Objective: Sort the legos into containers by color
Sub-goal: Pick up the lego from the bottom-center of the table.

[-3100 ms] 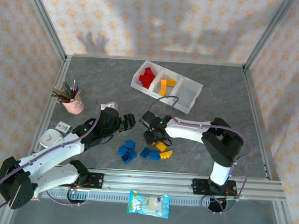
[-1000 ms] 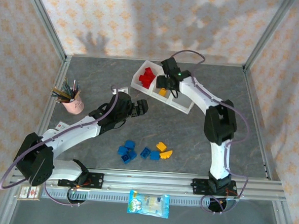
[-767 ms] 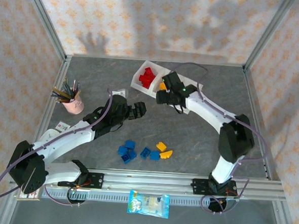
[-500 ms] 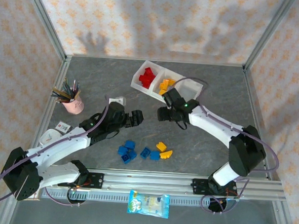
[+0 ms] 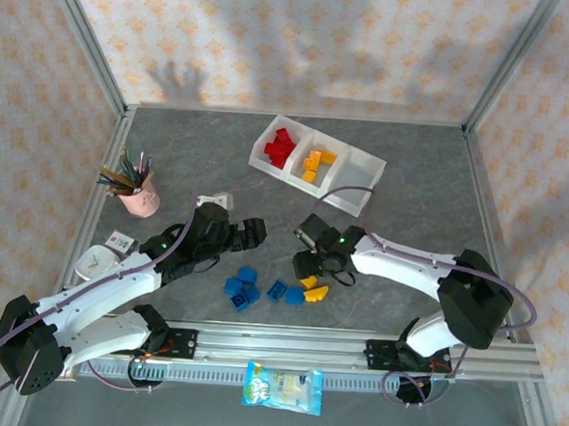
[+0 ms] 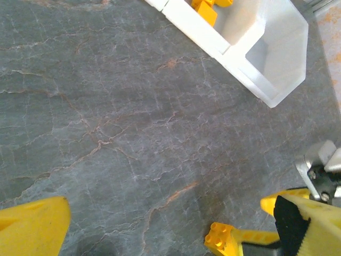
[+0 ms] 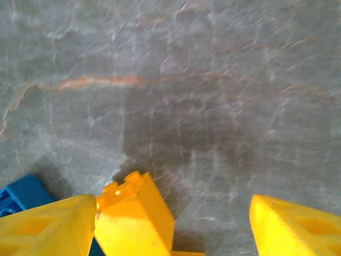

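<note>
The white three-compartment tray [image 5: 369, 166] stands at the back, with red legos [image 5: 280, 147] in its left cell and yellow ones [image 5: 315, 163] in the middle; the right cell looks bare. Loose blue legos [image 5: 242, 288] and two yellow legos [image 5: 311, 286] lie near the front. My right gripper [image 5: 308, 269] hovers open over the yellow pair; in the right wrist view [image 7: 170, 229] a yellow brick [image 7: 136, 216] sits just inside its left finger, a blue one [image 7: 18, 194] beside it. My left gripper [image 5: 254, 232] is open above bare table [image 6: 165, 229].
A pink pen cup [image 5: 141, 196] stands at the left, with small white items [image 5: 103, 255] near the left rail. A snack packet [image 5: 283, 387] lies on the front rail. Metal frame posts and patterned walls ring the grey stone-look table [image 5: 420, 212].
My right gripper came back from the tray's middle compartment toward the loose legos at the front, its jaws spreading. My left arm drew back slightly toward the near side, still open.
</note>
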